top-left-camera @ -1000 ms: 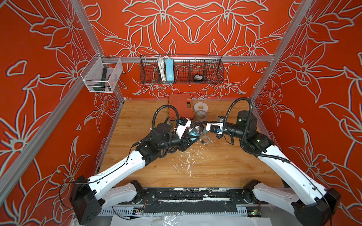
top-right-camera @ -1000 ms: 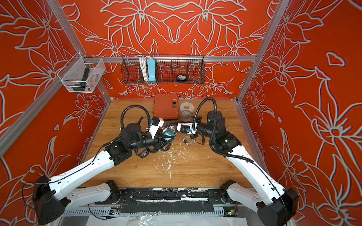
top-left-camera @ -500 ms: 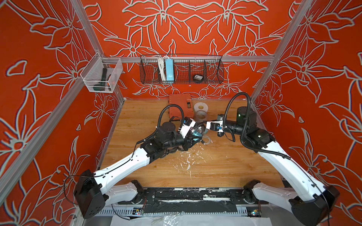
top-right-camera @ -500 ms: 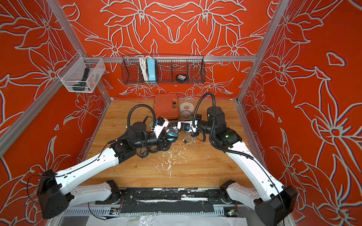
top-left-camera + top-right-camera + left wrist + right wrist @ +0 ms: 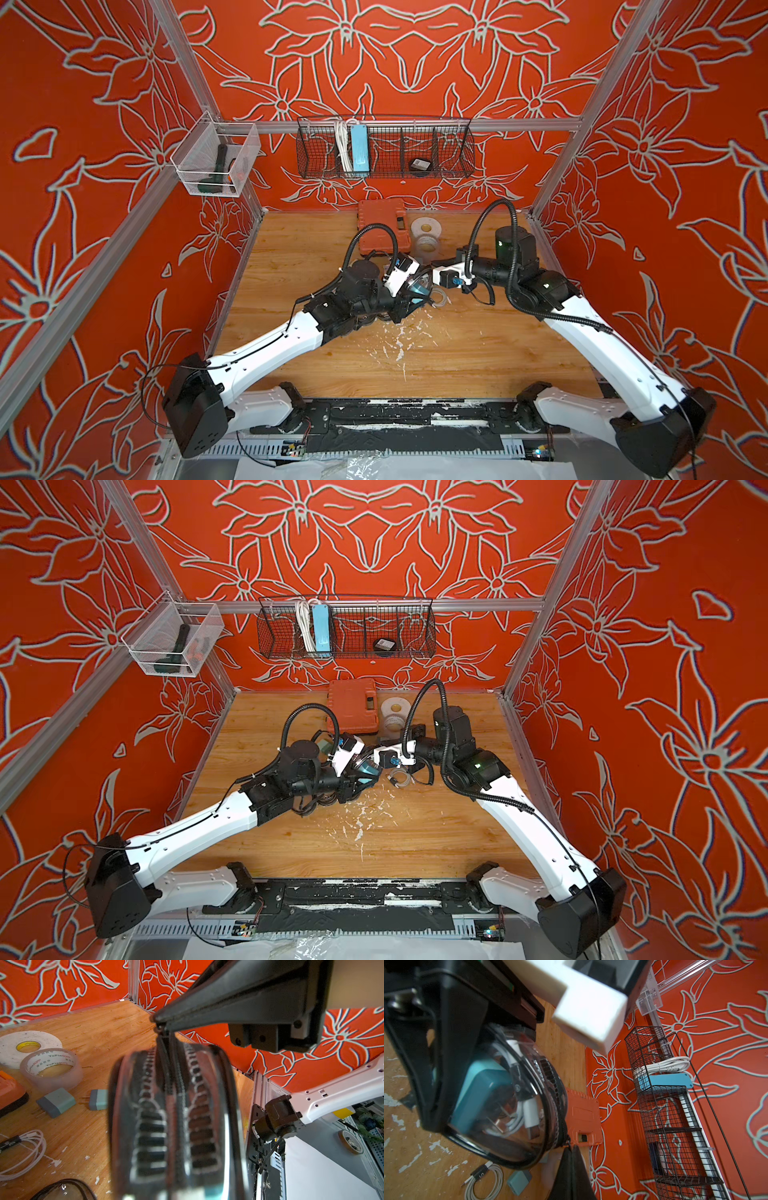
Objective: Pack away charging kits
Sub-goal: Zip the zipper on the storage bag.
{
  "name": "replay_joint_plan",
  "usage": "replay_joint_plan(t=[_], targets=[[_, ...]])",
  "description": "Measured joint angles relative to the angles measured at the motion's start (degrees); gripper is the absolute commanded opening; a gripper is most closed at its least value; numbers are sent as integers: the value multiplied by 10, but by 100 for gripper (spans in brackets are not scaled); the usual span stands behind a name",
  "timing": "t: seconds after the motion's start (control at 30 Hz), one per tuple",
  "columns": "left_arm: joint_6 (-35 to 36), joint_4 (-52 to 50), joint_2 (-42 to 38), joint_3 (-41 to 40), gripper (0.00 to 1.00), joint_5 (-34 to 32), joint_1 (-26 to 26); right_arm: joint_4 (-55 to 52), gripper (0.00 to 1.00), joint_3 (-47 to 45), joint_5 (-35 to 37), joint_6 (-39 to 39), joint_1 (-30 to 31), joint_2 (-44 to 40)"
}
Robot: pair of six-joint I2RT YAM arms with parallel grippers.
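shows, from above, two white-and-black robot arms meeting over the middle of a scuffed wooden tabletop (image 5: 457,353) inside an orange booth with pale flower outlines. finds the left gripper (image 5: 415,293) with jaws partway apart, clamped across the flat faces of an oval, black-rimmed, clear-faced zip pouch (image 5: 508,1109) and holding it on edge, clear of the wood. reveals, through the clear face, a small teal cube wall plug (image 5: 477,1093) with metal prongs and a coiled white cable (image 5: 529,1111) packed inside. puts the right gripper (image 5: 571,1153) at the pouch's rim, fully closed, with black fingertips pinching the small zipper pull (image 5: 164,1034). leaves the zipper teeth too blurred for telling zipped from unzipped. spots, on the wood below the held pouch, a loose coiled white cable (image 5: 480,1172) with a black band, one loose teal-and-grey cube plug (image 5: 56,1102) lying on its side, a second loose plug (image 5: 98,1099) just beside it, and the rim of another clear-faced pouch (image 5: 62,1189). sets, nearer the back wall, a white tape roll (image 5: 10,1047) and a clear tape roll (image 5: 52,1080), both lying flat, next to an orange hard plastic case (image 5: 382,226). adds, on the back wall, a black wire basket (image 5: 453,153) with a long light-blue power strip (image 5: 358,147) upright in one compartment and a small black item with a pale label in another.
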Motion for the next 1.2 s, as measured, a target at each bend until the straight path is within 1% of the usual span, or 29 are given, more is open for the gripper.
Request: replay_joint_plan(t=[0.07, 0.17, 0.3, 0.33, 0.47, 0.6, 0.7, 0.8, 0.97, 1.03, 1.2], targets=[[1, 3, -4, -2, 0, 4, -1, 16, 0, -14, -10, 5, -1, -13], [3, 3, -18, -2, 0, 17, -7, 65, 0, -57, -36, 34, -1, -53], [5, 8, -32, 4, 0, 38, -11, 113, 0, -82, -62, 67, 0, -87], [4, 9, -32, 8, 3, 39, -12, 122, 0, -83, -65, 73, 0, -90], [4, 34, -39, 11, 21, 41, -12, 163, 0, -87, -71, 110, 3, -97], [-1, 67, -55, 7, 27, 40, -14, 215, 0, -91, -75, 160, 17, -104], [-9, 102, -63, 6, 37, 41, -15, 258, 0, -97, -69, 186, 37, -114], [-21, 165, -72, -8, 50, 43, -17, 285, 0, -99, -62, 210, 63, -119], [-45, 287, -108, -52, 67, 35, -19, 306, 0, -100, -42, 252, 94, -106], [-53, 317, -122, -66, 73, 28, -18, 321, 0, -100, -30, 268, 103, -98], [-73, 394, -137, -99, 81, 9, -18, 371, 0, -99, 9, 324, 126, -80]])
